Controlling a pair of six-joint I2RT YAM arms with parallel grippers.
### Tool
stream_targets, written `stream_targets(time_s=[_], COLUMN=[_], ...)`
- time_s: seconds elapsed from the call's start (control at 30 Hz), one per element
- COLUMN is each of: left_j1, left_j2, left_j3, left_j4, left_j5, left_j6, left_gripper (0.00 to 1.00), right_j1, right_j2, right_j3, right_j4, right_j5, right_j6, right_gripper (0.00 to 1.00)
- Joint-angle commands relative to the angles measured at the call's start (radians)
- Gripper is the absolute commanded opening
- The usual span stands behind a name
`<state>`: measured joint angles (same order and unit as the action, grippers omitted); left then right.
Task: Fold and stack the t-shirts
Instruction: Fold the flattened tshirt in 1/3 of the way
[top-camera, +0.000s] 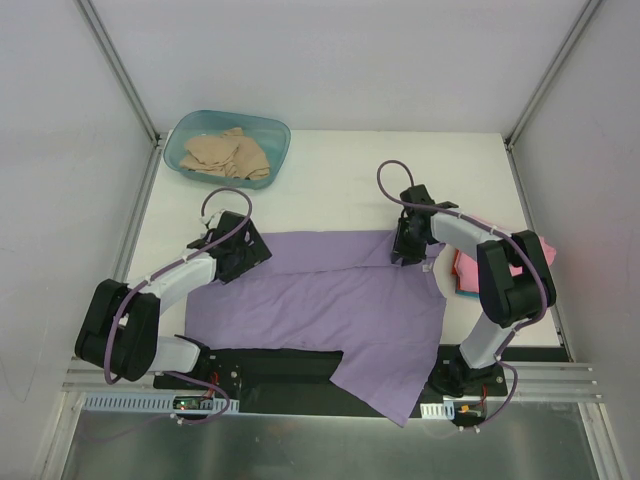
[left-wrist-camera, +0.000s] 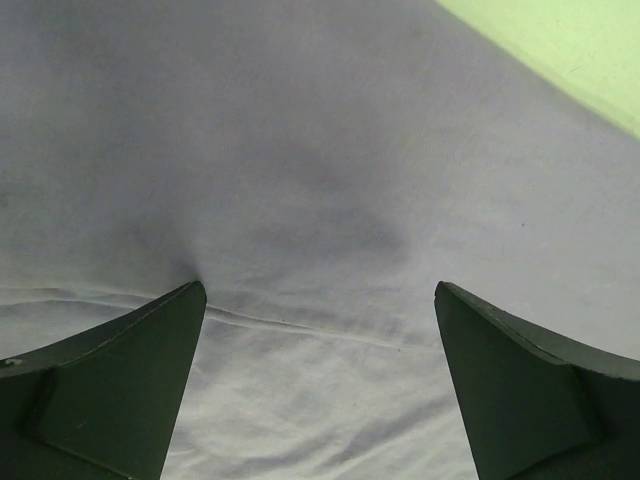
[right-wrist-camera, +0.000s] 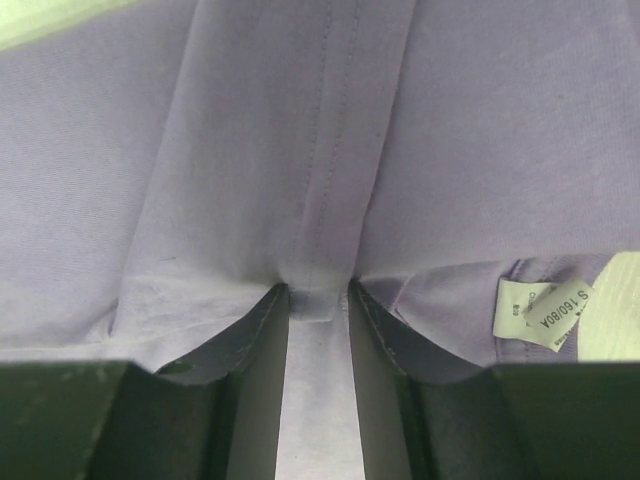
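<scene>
White table carries everything. Biggest item on it: the lavender purple cotton t-shirt, spread mostly flat across the near half, one corner hanging off the near edge over the black base plate. Far-left corner holds the teal plastic tub with the crumpled tan t-shirt inside, well apart from the work. At the right edge the pink t-shirt lies folded, partly hidden behind my right arm, apparently on something teal I can't identify. My left gripper sits at the lavender shirt's far-left corner; wrist view shows its fingers spread wide with cloth between them, nothing pinched yet. My right gripper is at the far-right edge, fingers clamped on a narrow ridge of lavender fabric that includes a seam; the white care label sits just beside the right finger. My read: this is the start of a fold, both far corners to be carried toward the near edge. To do it well, I'd say the left must drop and pinch a comparable fold of fabric before either arm lifts, otherwise the shirt skews. Lift both together, keep the far edge taut between grippers, carry level. Watch the overhanging corner: it may drag the shirt off the edge. Grab one layer thickness only, not a bunched wad.
</scene>
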<state>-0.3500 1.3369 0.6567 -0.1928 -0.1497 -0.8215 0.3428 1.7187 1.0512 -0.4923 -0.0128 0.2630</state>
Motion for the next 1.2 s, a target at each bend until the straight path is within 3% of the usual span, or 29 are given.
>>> stream_targets(time_s=[0.0,0.67,0.83,1.17], left_j1=[0.020,0.068,0.069,0.069], left_j2=[0.002,0.015,0.012,-0.002], left_j3=[-0.015,-0.031,-0.032,-0.037], left_j4=[0.012,0.013,0.013,0.015], left_j5=[-0.014,-0.042,-0.040,-0.044], left_j6=[0.018,0.044,0.045,0.045], left_gripper=[0.99,0.99,0.99,0.99], right_j1=[0.013,0.039,0.051,0.097], right_j2=[-0.025,0.073,0.052,-0.060], right_j3=[0.030,0.148,0.148,0.112], right_j4=[-0.037,-0.118,-0.127,-0.209], right_j5=[0.059,0.123,0.158,0.188], right_j6=[0.032,0.016,0.018,0.077], right_gripper=[0.33,0.32,0.10,0.01])
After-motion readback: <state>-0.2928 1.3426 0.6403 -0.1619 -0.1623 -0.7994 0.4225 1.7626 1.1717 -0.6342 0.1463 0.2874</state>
